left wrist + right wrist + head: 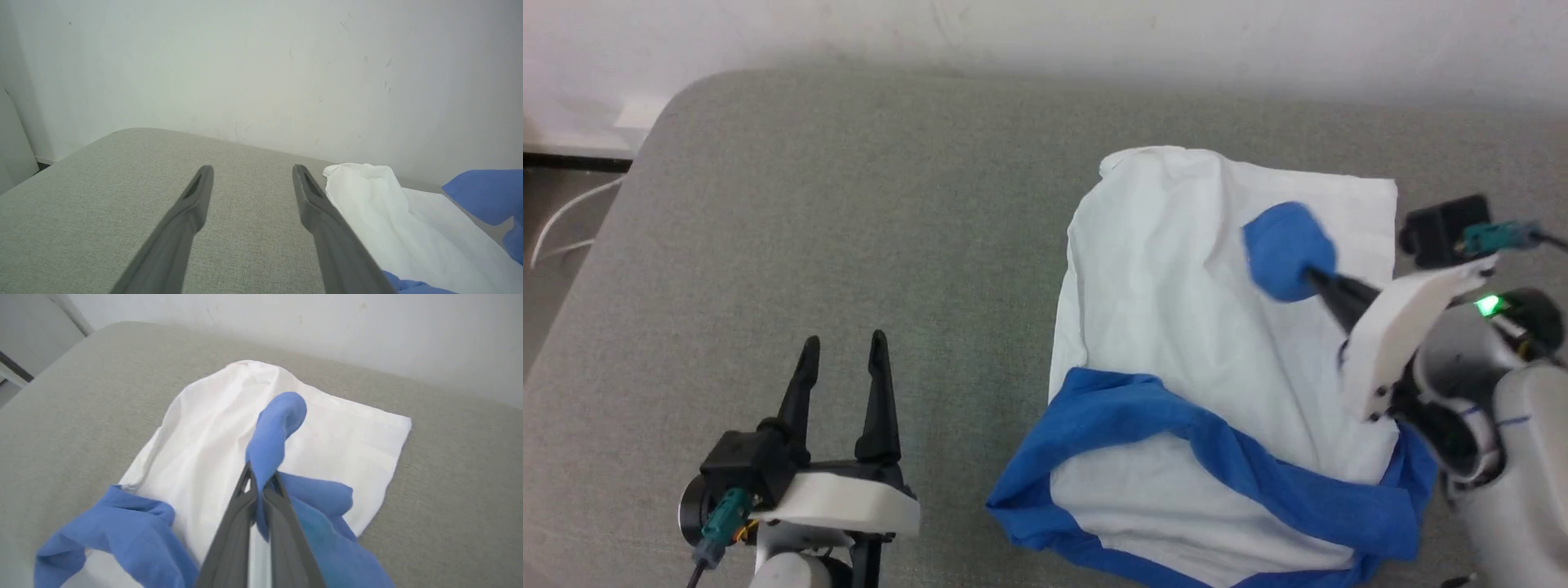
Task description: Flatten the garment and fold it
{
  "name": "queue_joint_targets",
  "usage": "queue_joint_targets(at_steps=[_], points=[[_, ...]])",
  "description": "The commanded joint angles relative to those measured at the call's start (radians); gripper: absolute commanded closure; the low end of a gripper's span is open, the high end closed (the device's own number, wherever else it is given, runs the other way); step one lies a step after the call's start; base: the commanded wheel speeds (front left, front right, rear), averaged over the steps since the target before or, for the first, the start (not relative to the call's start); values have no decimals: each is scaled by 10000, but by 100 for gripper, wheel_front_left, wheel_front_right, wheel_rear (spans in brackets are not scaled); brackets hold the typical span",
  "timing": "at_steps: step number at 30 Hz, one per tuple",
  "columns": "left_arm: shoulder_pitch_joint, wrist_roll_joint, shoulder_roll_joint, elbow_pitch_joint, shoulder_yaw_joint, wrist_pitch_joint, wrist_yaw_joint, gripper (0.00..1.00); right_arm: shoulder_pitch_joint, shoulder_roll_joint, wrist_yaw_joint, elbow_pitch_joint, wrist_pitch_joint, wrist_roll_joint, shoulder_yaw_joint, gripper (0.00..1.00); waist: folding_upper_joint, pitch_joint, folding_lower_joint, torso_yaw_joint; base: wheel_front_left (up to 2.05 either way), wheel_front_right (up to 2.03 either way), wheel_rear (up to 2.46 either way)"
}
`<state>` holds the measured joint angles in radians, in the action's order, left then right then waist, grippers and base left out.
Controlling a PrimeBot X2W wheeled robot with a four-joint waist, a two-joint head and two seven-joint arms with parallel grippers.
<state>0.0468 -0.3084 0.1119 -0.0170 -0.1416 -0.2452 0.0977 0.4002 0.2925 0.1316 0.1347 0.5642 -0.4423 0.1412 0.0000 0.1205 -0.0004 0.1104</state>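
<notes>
Garment: the garment (1176,310) lies rumpled on the right half of the grey cushion (849,204), with its white body facing up and blue bands along its near edge.
Sleeve: a blue sleeve end (1286,249) stands raised above the white body.
Right gripper: the right gripper (1313,278) has its fingers pressed together, pinching that sleeve end.
Left gripper: the left gripper (844,347) is spread wide over bare cushion, left of the garment and apart from it.
Wall: a pale wall (1094,33) stands behind the cushion.
</notes>
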Motion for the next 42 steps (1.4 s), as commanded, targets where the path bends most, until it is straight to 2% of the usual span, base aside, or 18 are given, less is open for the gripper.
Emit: queue_joint_targets(at_steps=[1,4,8,12,18,19,20,21,24,28,33,37,38,39,42], points=[[-147,-35,62,37,23,42,32,0,-288,-298,-9,-364,42,-24,159,100,0,-617,4,-203,0,0,0],[-251,-66,91,83,-45,179,17,0,-912,-1203,-9,-1029,107,-139,757,100,0,-713,4,-242,0,0,0],[-173,-80,112,80,-188,320,-55,0,-1311,-2044,-9,-969,80,-445,1934,100,0,-671,4,-137,0,0,0],[-46,-89,78,12,-364,361,-134,0,-1417,-2350,-9,-204,-410,-638,2924,100,0,-535,4,60,0,0,0],[48,-123,-9,-152,-600,344,-203,0,-1433,-2417,-9,2102,-1135,-561,3602,100,0,-287,4,299,0,0,0],[61,-131,-23,-180,-632,338,-210,0,-1410,-2418,-9,2422,-1338,-603,3723,93,0,-248,4,319,0,0,0],[78,-134,-32,-198,-651,325,-210,0,-1399,-2419,-9,2691,-1492,-744,3850,74,0,-203,4,325,0,0,0],[87,-139,-37,-215,-655,308,-205,0,-1336,-2419,-9,2904,-1657,-789,4006,0,0,-174,4,307,0,0,0],[77,-155,-17,-250,-591,255,-146,0,-1089,-2420,-9,3051,-2412,-1077,4476,0,0,-123,4,145,0,0,0],[66,-187,37,-292,-465,211,-45,0,-793,-2421,-9,2731,-3307,-764,5133,0,0,-220,4,-112,0,0,0],[-52,-259,157,-325,-249,190,102,0,-974,-2163,-9,1624,-4332,-35,5057,0,0,-491,4,-468,0,0,0],[-189,-300,235,-340,-97,187,224,0,-1370,-2008,-9,801,-5062,397,4271,0,0,-662,4,-703,0,0,0],[-262,-324,271,-339,-14,197,307,0,-1714,-1945,-9,333,-5418,818,3529,0,0,-739,4,-841,0,0,0],[-262,-324,271,-339,-14,197,307,0,-1714,-1945,-9,333,-5418,818,3529,0,0,-739,4,-841,0,0,0],[-326,-353,351,-345,96,213,392,0,-2252,-1891,-9,-210,-5755,1829,2130,0,0,-779,4,-1037,0,0,0]])
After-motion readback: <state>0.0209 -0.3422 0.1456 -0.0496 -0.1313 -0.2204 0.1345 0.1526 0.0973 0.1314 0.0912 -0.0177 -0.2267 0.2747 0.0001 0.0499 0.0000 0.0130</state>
